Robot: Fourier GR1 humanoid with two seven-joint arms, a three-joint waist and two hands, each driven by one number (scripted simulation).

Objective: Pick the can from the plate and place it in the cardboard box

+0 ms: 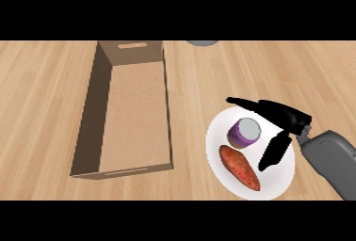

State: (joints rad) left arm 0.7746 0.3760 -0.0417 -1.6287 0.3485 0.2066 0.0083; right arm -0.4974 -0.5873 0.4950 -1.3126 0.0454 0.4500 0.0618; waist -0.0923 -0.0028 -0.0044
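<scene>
Wood counter throughout. Landmark is the white plate: orange-red sweet potato on its near side, purple can upright just behind. Right hand spread open around the can's right, fingers and thumb apart, not closed. Can looks rigid, light, smooth-sided; grip mid-wall. Cardboard box left of plate, open-topped. Left hand unseen.
</scene>
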